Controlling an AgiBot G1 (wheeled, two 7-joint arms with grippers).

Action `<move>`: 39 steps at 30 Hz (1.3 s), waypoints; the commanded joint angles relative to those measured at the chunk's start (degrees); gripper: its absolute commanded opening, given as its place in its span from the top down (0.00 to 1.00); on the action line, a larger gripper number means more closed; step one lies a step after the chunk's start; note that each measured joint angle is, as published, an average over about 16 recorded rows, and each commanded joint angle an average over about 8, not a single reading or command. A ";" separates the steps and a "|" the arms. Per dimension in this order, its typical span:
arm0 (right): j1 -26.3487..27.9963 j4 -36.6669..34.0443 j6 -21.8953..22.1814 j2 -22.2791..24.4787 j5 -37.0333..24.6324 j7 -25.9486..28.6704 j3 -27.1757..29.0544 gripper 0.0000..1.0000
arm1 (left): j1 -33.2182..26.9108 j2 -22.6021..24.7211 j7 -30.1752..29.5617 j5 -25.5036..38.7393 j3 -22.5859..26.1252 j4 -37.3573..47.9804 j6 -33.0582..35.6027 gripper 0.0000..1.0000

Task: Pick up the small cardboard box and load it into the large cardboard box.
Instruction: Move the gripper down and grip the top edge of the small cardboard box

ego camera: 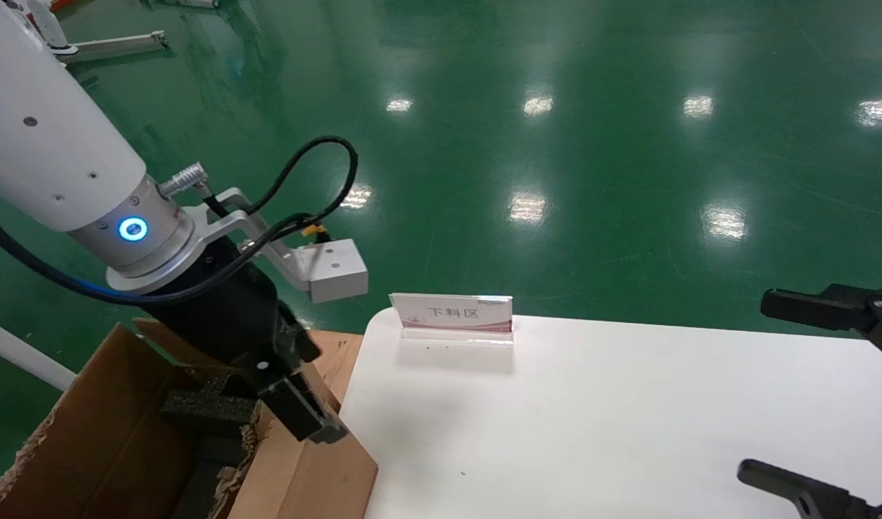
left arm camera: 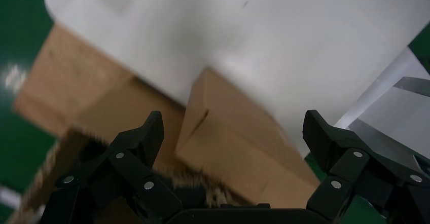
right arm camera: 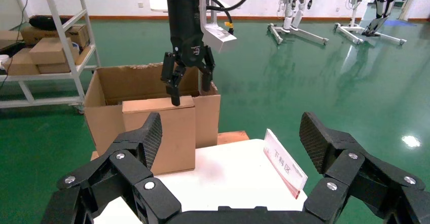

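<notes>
The large cardboard box (ego camera: 102, 447) stands on a wooden pallet left of the table, with torn flap edges and black foam blocks (ego camera: 210, 412) inside. The small cardboard box (right arm camera: 158, 133) stands upright against its outer wall, between it and the table edge; its smooth face (ego camera: 308, 476) shows beside the torn rim. My left gripper (ego camera: 297, 411) hangs open just above the small box (left arm camera: 238, 143), with one fingertip (right arm camera: 175, 100) at its top edge and nothing gripped. My right gripper (ego camera: 780, 393) is open and holds nothing over the table's right end.
The white table (ego camera: 628, 418) carries only a small acrylic sign (ego camera: 452, 313) near its far left edge. A wooden pallet corner (ego camera: 336, 353) shows behind the boxes. A metal shelf with cartons (right arm camera: 45, 46) stands beyond the large box.
</notes>
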 commanded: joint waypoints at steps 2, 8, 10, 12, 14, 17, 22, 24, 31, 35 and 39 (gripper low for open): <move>0.00 0.00 0.00 0.00 0.00 0.00 0.00 0.00 | -2.93 0.86 -4.22 -0.64 4.67 -0.10 0.08 0.00; 0.00 0.00 0.00 0.00 0.00 0.00 0.00 0.00 | -6.44 2.15 -9.25 -2.67 11.60 -0.33 0.14 0.00; 0.00 0.00 0.00 0.00 0.00 0.00 0.00 0.00 | -7.05 2.40 -10.37 -3.22 13.07 -0.39 0.15 0.00; 0.00 0.00 0.00 0.00 0.00 0.00 0.00 0.00 | -7.52 2.61 -11.39 -3.79 14.37 -0.44 0.15 0.00; 0.00 0.00 0.00 0.00 0.00 0.00 0.00 0.00 | -7.80 2.77 -12.39 -4.46 15.60 -0.48 0.16 0.00; 0.00 0.00 0.00 0.00 0.00 0.00 0.00 0.00 | -7.94 2.96 -13.82 -5.53 17.24 -0.55 0.17 0.00; 0.00 0.00 0.00 0.00 0.00 0.00 0.00 0.00 | -7.74 3.17 -15.84 -7.02 19.35 -0.63 0.14 0.00; 0.00 0.00 0.00 0.00 0.00 0.00 0.00 0.00 | -7.58 3.21 -16.46 -7.42 19.91 -0.66 0.08 0.00; 0.00 0.00 0.00 0.00 0.00 0.00 0.00 0.00 | -6.66 3.10 -17.97 -8.18 21.14 -0.74 -0.52 0.00; 0.00 0.00 0.00 0.00 0.00 0.00 0.00 0.00 | -5.64 2.93 -18.59 -8.18 21.66 -0.72 -1.43 0.00; 0.00 0.00 0.00 0.00 0.00 0.00 0.00 0.00 | -4.31 2.81 -18.94 -7.91 22.05 -0.60 -2.68 0.00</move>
